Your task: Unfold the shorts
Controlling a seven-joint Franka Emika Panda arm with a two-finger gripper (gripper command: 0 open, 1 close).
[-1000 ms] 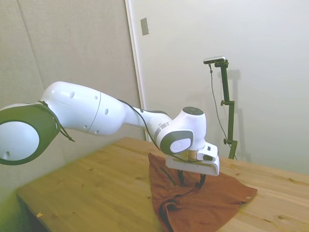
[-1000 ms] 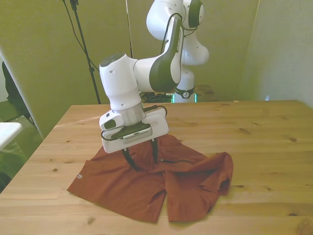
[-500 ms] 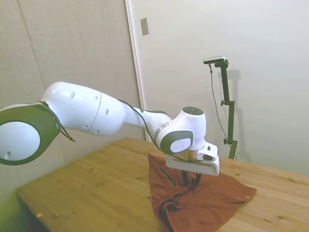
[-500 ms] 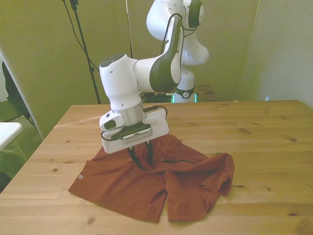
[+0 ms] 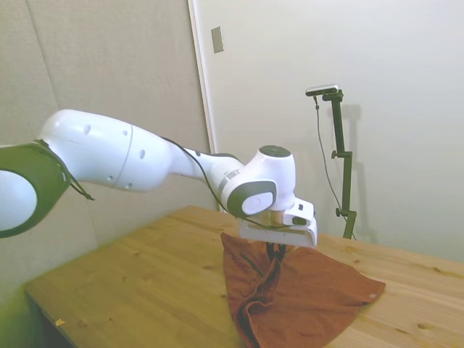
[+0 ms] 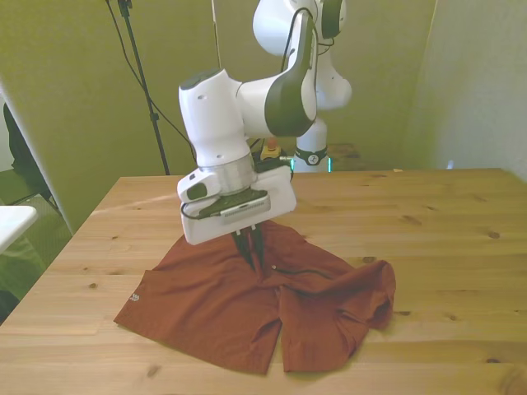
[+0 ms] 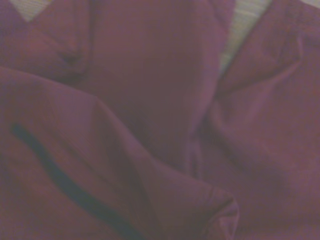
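Note:
The rust-orange shorts [image 6: 210,309] lie spread on the wooden table [image 6: 445,247], with one leg still bunched and folded over at the front view's right [image 6: 370,292]. A small pale tag [image 6: 134,296] marks the hem at the front view's left. My gripper [image 6: 255,262] stands over the middle of the garment, near the waist, its fingers pressed together on a pinch of the cloth. From the side, the shorts [image 5: 312,301] rise in a ridge up to the gripper [image 5: 276,258]. The wrist view is filled with shorts fabric [image 7: 160,100] crossed by a dark cord line [image 7: 65,180].
The table top runs on below the shorts in the front view. Bare wood [image 6: 461,214] stretches toward the front view's right. A white object [image 6: 12,222] sits off the table at the front view's left.
The fingers have come together from wide apart onto the cloth. The hand has risen a little and drawn back toward the waist side, pulling the fabric up with it.

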